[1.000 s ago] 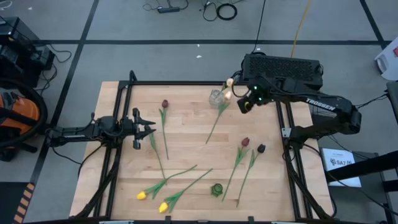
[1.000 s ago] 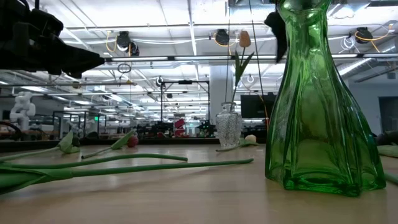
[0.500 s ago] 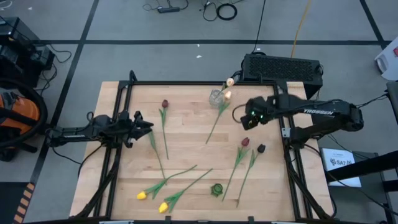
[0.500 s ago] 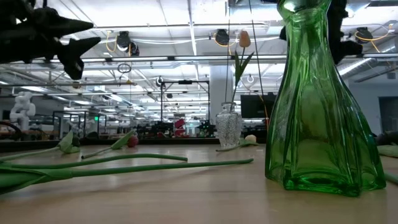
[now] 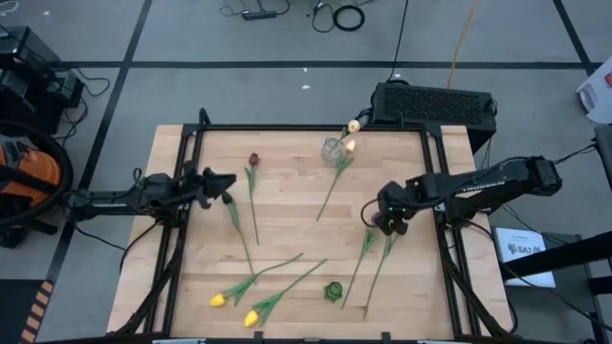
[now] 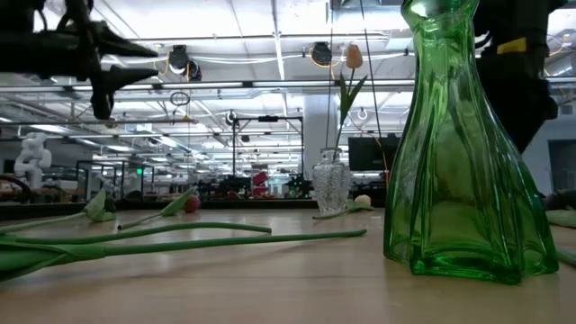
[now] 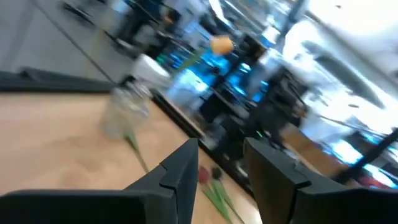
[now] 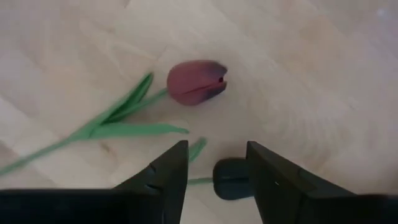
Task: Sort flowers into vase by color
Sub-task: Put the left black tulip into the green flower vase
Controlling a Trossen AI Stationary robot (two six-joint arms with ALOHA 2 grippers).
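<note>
Progress: clear vase [image 5: 332, 149] at the surface's far edge holds one peach tulip [image 5: 353, 125]; green vase [image 5: 333, 290] empty; remaining tulips lie loose on wood. Right pincer [image 8: 212, 167] closed on black tulip [image 8: 194, 82]. Left pincer [image 5: 228, 182] grasps nothing

tabletop [image 5: 287, 239]: showing pale, matt wood planks
green vase [image 6: 470, 144]: gleaming as glossy, ribbed glass
clear vase [image 6: 330, 187]: looking like textured glass
fingers [image 8: 168, 174]: appearing matt black plastic
</note>
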